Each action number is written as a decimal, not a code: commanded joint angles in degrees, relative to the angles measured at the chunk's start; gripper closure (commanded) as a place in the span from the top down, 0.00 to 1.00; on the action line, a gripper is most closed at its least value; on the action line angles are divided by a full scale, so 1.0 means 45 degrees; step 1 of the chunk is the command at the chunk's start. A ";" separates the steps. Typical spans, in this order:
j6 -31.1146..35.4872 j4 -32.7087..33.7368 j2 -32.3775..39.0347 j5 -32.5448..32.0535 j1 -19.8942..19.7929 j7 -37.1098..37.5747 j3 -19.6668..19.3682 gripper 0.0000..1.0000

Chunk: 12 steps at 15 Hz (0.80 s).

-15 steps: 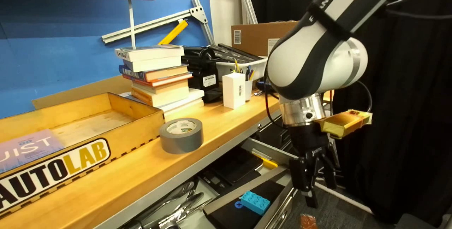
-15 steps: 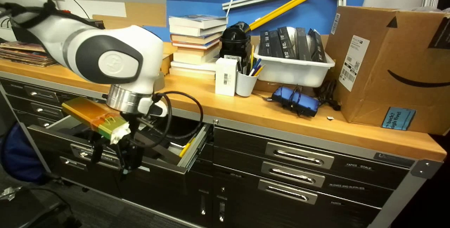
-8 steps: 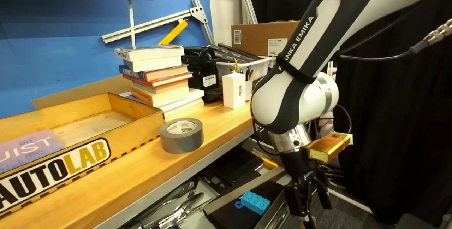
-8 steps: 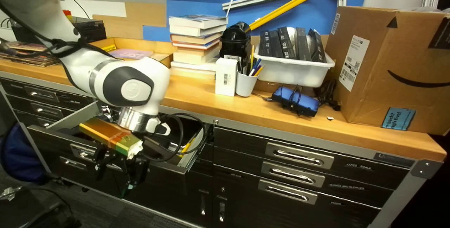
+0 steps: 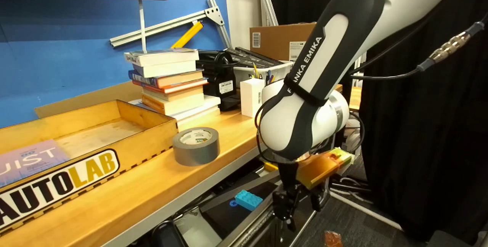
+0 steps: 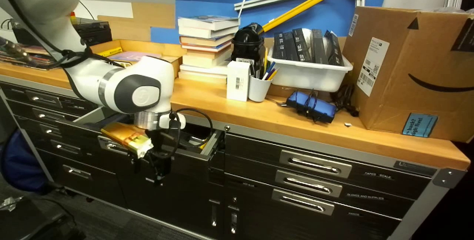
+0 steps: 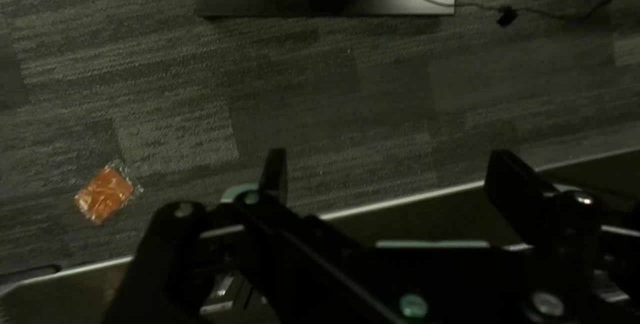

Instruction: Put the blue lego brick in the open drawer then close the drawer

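In an exterior view the blue brick lies studs up inside the drawer, its long axis pointing toward the drawer's front. The wrist view, where the brick is out of sight, shows the gripper spread wide and holding nothing. The drawer sits farther in than half a second ago.

The lego brick presents a uniform light blue, the drawer a dark grey front, the gripper chiefly black, the arm white and black, the tape roll grey outside, the tray tan with black-and-gold lettering on white, the carpet streaked grey, and the packet orange.
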 commanded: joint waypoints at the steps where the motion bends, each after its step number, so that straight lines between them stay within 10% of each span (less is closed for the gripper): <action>1: 0.1706 0.1017 0.0964 -0.1674 0.0811 0.2791 -0.0485 1.00; 12: 0.3588 0.2455 0.1653 -0.7060 0.3452 1.1087 -0.3157 1.00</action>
